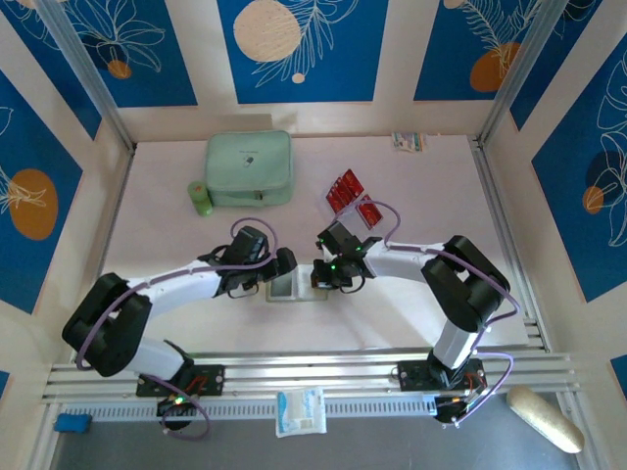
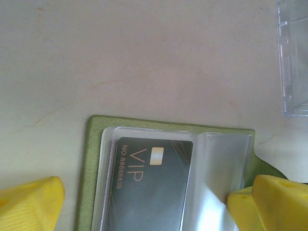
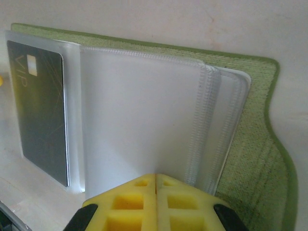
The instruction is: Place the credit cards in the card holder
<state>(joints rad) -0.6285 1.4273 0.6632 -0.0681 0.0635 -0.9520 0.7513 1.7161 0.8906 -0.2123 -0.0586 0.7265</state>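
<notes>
The olive-green card holder (image 1: 294,288) lies open on the table between my two grippers. A black VIP credit card (image 2: 149,192) sits inside its left clear pocket, next to the green cover (image 2: 91,163). My left gripper (image 2: 144,207) is open wide over the holder, and its right finger (image 2: 279,202) hovers above the clear sleeve. My right gripper (image 3: 155,175) is shut, its tips resting on the pale middle sleeve of the card holder (image 3: 250,144), beside the black card (image 3: 41,110). Red credit cards (image 1: 345,189) lie farther back.
A mint-green zip case (image 1: 249,168) and a small green roll (image 1: 201,199) stand at the back left. A clear plastic tray (image 2: 293,57) is just beyond the holder. A small packet (image 1: 409,142) lies at the back wall, and a white packet (image 1: 299,411) on the front rail.
</notes>
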